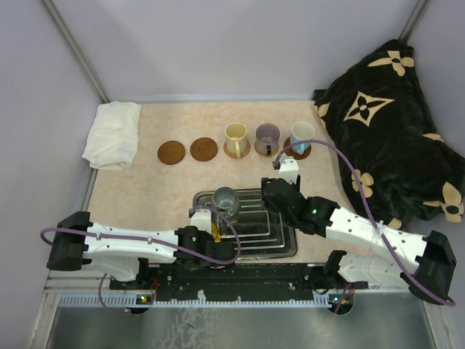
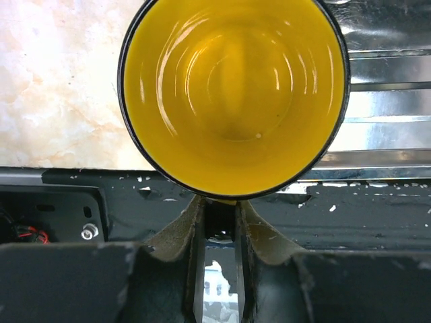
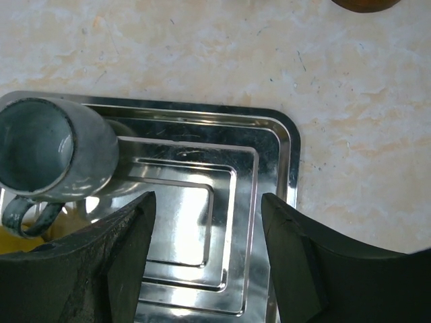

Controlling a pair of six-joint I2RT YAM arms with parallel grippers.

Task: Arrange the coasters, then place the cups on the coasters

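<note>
Two bare brown coasters point(image 1: 171, 153) point(image 1: 204, 149) lie in a row with three more, which carry the cream cup point(image 1: 236, 138), the purple cup point(image 1: 267, 136) and the light blue cup point(image 1: 301, 135). The grey cup point(image 1: 225, 200) point(image 3: 47, 148) stands on the ridged metal tray point(image 1: 280, 236) point(image 3: 269, 134). The orange-yellow cup point(image 2: 232, 94) fills the left wrist view. My left gripper point(image 2: 220, 205) point(image 1: 213, 231) is shut on its handle at the tray's near left edge. My right gripper point(image 3: 209, 208) point(image 1: 269, 189) hovers open over the tray, right of the grey cup, with nothing in it.
A folded white cloth point(image 1: 112, 134) lies at the far left. A dark flowered blanket point(image 1: 385, 131) is piled at the right. The black base rail point(image 2: 377, 215) runs just in front of the orange-yellow cup. The edge of one coaster point(image 3: 367, 3) shows at the top of the right wrist view.
</note>
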